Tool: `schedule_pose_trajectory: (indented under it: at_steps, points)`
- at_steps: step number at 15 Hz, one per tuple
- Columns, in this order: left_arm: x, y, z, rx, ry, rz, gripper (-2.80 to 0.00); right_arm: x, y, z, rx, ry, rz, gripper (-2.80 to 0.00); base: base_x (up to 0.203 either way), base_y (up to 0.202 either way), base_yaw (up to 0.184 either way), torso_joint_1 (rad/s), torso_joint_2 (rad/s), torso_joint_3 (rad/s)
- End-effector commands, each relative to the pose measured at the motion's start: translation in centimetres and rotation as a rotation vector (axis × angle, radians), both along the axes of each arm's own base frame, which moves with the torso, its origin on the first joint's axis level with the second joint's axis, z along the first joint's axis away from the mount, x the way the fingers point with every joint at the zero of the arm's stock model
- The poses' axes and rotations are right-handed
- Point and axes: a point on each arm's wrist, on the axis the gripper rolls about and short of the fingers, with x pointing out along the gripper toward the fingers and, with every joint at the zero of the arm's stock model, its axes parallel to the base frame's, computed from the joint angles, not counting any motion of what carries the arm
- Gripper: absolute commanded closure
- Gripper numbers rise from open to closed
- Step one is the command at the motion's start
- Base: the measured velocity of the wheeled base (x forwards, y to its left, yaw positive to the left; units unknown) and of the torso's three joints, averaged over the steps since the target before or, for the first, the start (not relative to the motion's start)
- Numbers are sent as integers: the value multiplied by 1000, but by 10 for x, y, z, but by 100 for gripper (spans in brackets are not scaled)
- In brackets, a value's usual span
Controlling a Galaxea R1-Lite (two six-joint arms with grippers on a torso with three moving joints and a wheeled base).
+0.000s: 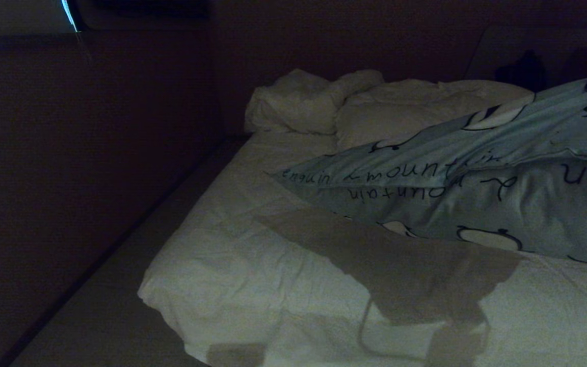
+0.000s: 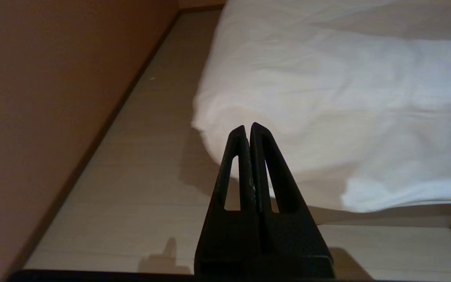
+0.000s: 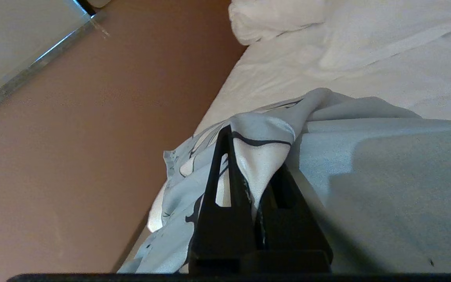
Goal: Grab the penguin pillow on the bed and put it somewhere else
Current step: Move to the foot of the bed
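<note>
Bed with its rumpled white duvet fills the lower frame, the penguin pillow hangs lifted at the right, a fold pinched in the right gripper jaws, setting down left, while the left gripper, jaws pressed together, idles.

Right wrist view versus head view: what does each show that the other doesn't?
Only the right wrist view shows the right gripper shut on a fold of the penguin pillow. Only the head view shows the pillow's cursive lettering, its tip hanging above the bed with a shadow beneath, and the floor alongside. Both show the pillow, the white bedding and the reddish wall.
</note>
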Motion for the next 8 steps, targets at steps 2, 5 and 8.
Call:
schedule_pose_trajectory:
  at_steps: [2, 5, 8]
  points:
    - [0, 0, 0, 0, 0, 0, 0, 0, 0, 0, 3, -1, 3, 0, 0, 196, 0, 2, 2, 2]
    - [0, 0, 0, 0, 1, 1, 0, 0, 0, 0, 3, 1, 3, 0, 0, 195, 0, 1, 4, 2]
    - [0, 0, 0, 0, 0, 1, 0, 0, 0, 0, 2, 2, 3, 0, 0, 197, 1, 5, 0, 5]
